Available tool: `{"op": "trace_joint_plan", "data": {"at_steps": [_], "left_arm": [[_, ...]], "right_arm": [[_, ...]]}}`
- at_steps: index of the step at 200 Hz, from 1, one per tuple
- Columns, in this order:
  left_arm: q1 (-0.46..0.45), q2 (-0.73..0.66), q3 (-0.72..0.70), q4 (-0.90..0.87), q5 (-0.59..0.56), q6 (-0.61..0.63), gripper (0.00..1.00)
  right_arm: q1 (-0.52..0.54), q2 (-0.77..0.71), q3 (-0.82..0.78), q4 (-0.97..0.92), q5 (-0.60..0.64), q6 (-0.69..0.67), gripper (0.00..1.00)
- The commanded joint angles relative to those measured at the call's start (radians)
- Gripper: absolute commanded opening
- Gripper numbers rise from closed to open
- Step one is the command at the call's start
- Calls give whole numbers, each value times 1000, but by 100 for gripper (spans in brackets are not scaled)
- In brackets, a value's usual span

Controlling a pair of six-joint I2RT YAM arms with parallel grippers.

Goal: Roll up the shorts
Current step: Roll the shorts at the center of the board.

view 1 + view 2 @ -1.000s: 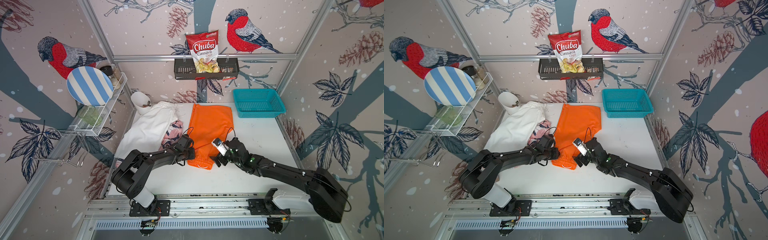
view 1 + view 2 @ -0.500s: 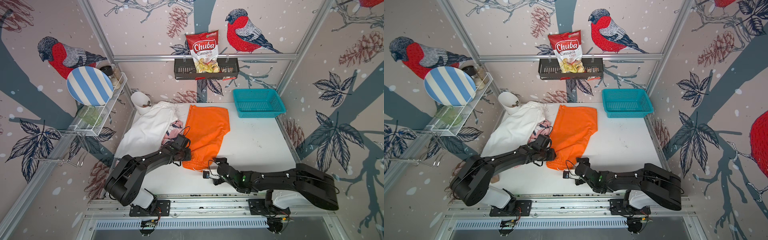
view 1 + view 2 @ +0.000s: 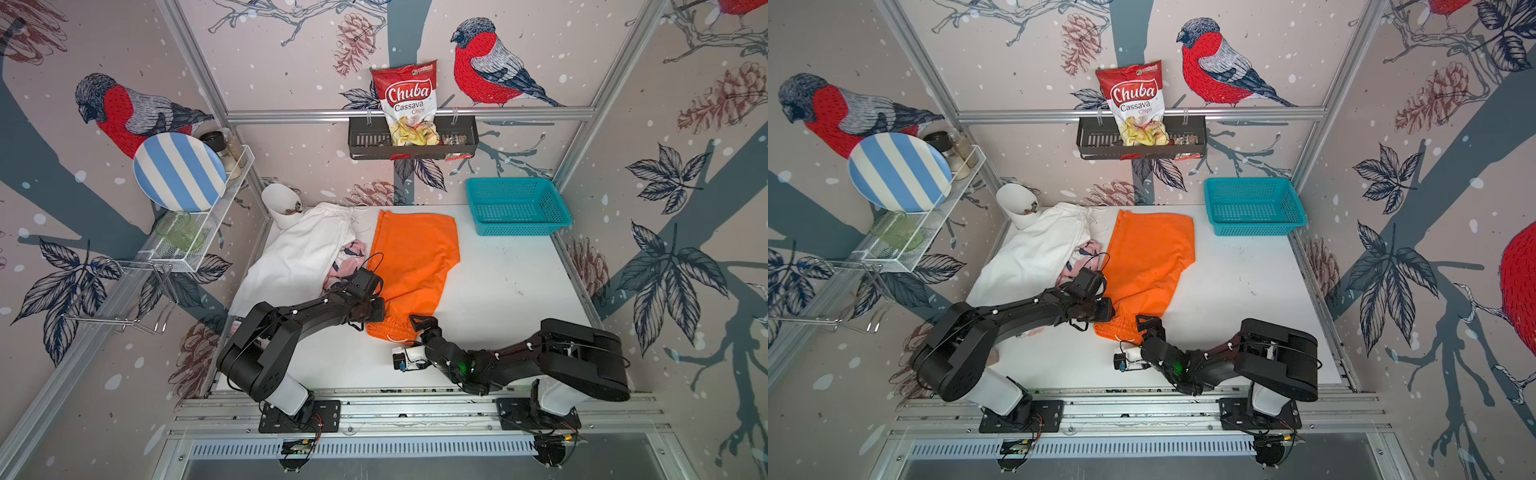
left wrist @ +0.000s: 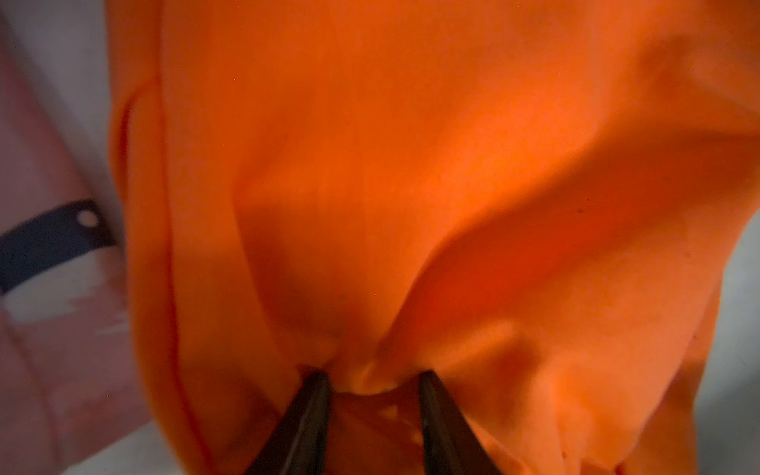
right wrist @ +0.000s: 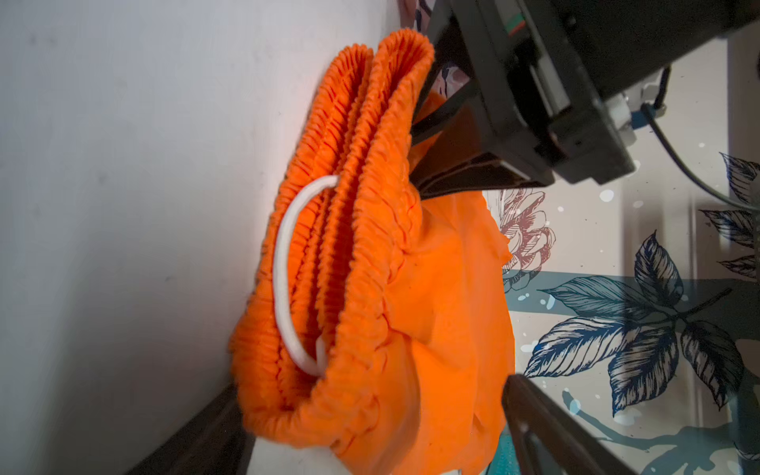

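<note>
The orange shorts [image 3: 415, 257] [image 3: 1148, 257] lie flat on the white table, elastic waistband [image 5: 362, 205] toward the front. My left gripper [image 3: 376, 316] [image 4: 374, 382] is part open at the orange cloth at the waistband's left end. My right gripper [image 3: 417, 328] [image 5: 370, 386] is open, low on the table, its jaws on either side of the waistband's right end. A white drawstring [image 5: 283, 263] loops out of the band. The white shorts [image 3: 299, 253] lie to the left, the pink shorts [image 3: 347, 266] bunched between white and orange.
A teal basket [image 3: 517, 205] stands at the back right. A white cup [image 3: 282, 203] sits at the back left corner. On the left wall hangs a wire rack [image 3: 199, 245] with a striped plate [image 3: 178, 170]. A chips bag [image 3: 409, 104] rests in a black shelf on the back wall.
My right arm dropped from above the shorts to the table front, then moved in with its jaws around the waistband's end. The orange shorts shifted and now slant leftward.
</note>
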Motion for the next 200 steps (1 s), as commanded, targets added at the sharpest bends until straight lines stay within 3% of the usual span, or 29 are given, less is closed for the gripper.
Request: {"op": "trace_joint_plan", "data": {"at_steps": [1, 40, 78, 99, 122, 157, 181, 200], "left_arm": [[3, 10, 13, -58, 15, 34, 41], [2, 21, 22, -57, 23, 42, 41], [2, -10, 39, -79, -8, 40, 38], [2, -103, 44, -109, -48, 36, 35], [3, -144, 50, -132, 11, 50, 25], [2, -85, -40, -64, 86, 39, 20], [2, -6, -73, -32, 113, 28, 20], [2, -25, -64, -39, 73, 12, 22]], "right_arm": [[5, 17, 12, -45, -60, -40, 93], [6, 22, 30, -83, -79, -37, 75], [16, -17, 71, -215, -103, 36, 19], [19, -67, 113, -355, -146, 170, 0], [-4, -146, 142, -492, -295, 339, 0], [-96, -169, 198, -639, -538, 618, 0], [-139, -172, 198, -651, -606, 741, 0], [-179, -170, 206, -651, -648, 824, 0]]}}
